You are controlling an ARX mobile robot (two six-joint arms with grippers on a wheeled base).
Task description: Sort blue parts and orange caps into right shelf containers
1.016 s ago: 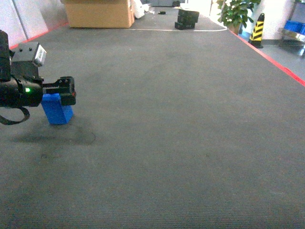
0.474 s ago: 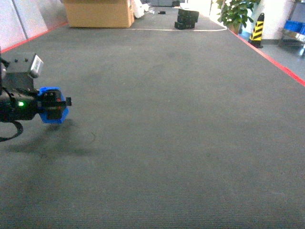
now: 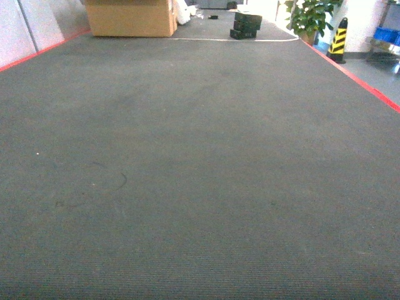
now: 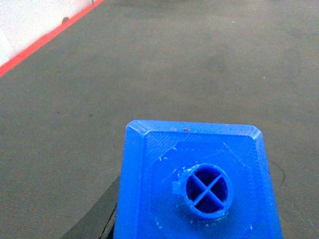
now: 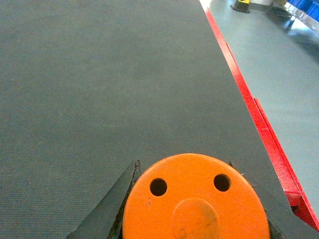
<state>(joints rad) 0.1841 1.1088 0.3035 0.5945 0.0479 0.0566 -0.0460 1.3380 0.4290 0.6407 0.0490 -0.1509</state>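
Orange fills the bottom of the right wrist view: 1 orange cap (image 5: pixel 195 199) sits flat-top toward the camera, 2 small dark holes and a shallow round boss on its face. Dark jaws flank it on both sides, touching its rim, so the right gripper (image 5: pixel 195 219) is clamped on the cap. No lettering shows, since the cap's side is hidden. Beyond it lies dark grey carpet (image 5: pixel 99 74), with a red floor line (image 5: pixel 249 104) running along its right edge and smooth grey floor past that.

At the bottom of the left wrist view, 1 blue part (image 4: pixel 197 179) faces the camera end-on, its round stud (image 4: pixel 205 190) showing a cross inside. A dark jaw edge touches its lower left side; the other side is out of frame, yet the block is held up over the carpet, so the left gripper (image 4: pixel 194 234) appears to be gripping it.

From the head camera neither arm is visible. Far off stand a cardboard box (image 3: pixel 128 17), a black stack (image 3: pixel 246 25), a potted plant (image 3: pixel 310 15), a yellow-and-black bollard (image 3: pixel 338 39) and blue bins (image 3: pixel 389 35) at the right edge.
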